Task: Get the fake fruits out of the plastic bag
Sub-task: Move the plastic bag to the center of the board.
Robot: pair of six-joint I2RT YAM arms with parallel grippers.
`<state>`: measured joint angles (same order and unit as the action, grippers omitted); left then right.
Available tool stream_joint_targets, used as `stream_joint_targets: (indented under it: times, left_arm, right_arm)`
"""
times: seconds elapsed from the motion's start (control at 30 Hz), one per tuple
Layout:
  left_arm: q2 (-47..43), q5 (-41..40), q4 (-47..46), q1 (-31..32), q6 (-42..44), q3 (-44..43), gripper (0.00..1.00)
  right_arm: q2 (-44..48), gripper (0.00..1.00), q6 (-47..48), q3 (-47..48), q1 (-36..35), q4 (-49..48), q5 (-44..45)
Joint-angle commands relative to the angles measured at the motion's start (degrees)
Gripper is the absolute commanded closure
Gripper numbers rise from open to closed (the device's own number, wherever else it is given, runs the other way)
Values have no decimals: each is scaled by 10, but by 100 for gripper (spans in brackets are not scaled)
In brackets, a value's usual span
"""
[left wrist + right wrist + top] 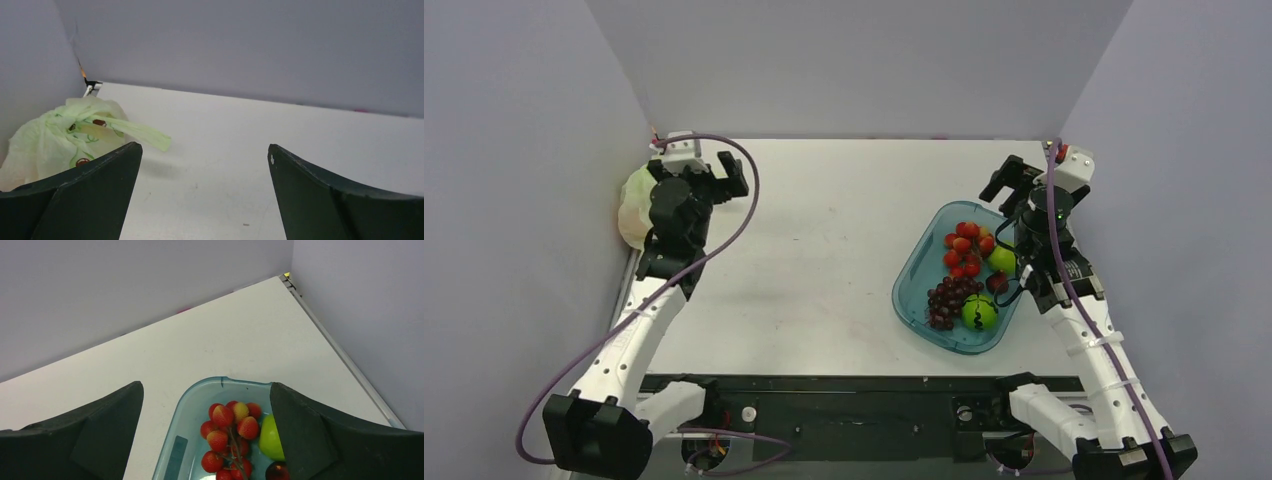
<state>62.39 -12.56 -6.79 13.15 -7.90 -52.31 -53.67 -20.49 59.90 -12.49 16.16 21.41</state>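
The left gripper [204,150] fills the foreground of its wrist view, its two dark fingers [90,200] spread wide with little between them but bare white worktop [215,130]. Just beyond its left finger lies the plastic bag [55,140], pale green, crumpled into a heap against the wall [30,60]. One loop handle [145,132] trails out into the gap between the fingers. What the bag holds cannot be made out.

The right gripper [206,387] is likewise released and empty, poised above the far end of the blue tray [200,390]. Below it, between the fingers, sits a red cluster [230,425], and a green fruit [270,437] is half hidden behind its right finger. From overhead, a grape bunch [946,298] lies in the tray's near half, behind that gripper.
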Motion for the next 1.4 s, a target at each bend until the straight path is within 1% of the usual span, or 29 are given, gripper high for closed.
stream_joint_targets:
  times: [0.0, 0.1, 0.3, 0.4, 0.53, 0.57, 0.67, 0.77, 0.87, 1.0, 1.13, 1.2, 1.37]
  left_arm:
    - [5, 25, 19, -52, -67, -19, 3]
    - [7, 33, 13, -74, -81, -15, 3]
    - [20, 10, 12, -104, -68, -14, 3]
    - [30, -1, 9, -123, -68, -14, 3]
    - [61, -11, 13, -186, -100, -19, 3]
    - [72, -8, 14, -204, -114, -22, 3]
    - [99, -1, 13, -231, -139, -25, 3]
    - [136, 50, -2, -253, -156, -28, 3]
    - [171, 72, -5, -272, -176, -39, 4]
    - [207, 63, -26, -279, -152, -41, 8]
    - [249, 44, -16, -282, -146, -55, 9]
    - [269, 61, -18, -288, -147, -63, 11]
    - [310, 103, -9, -296, -145, -84, 11]
  right_arm:
    - [-8, 7, -30, -15, -8, -50, -23]
    - [-18, 7, -36, -23, -9, -57, -29]
    - [-44, 7, -43, -26, -9, -57, -56]
    - [-57, 7, -47, -22, -9, -53, -92]
    - [-74, 7, -48, -13, -10, -40, -154]
    - [-77, 7, -45, -13, -10, -41, -165]
    - [-83, 7, -37, -16, -10, -44, -204]
    - [-82, 7, -28, -30, -10, -57, -226]
    - [-82, 7, -26, -38, -10, -63, -232]
    - [-82, 7, -33, -49, -10, -80, -249]
    - [-85, 7, -35, -54, -10, -90, -260]
    - [-81, 7, -37, -60, -10, -97, -263]
    - [-74, 7, -40, -67, -9, -111, -270]
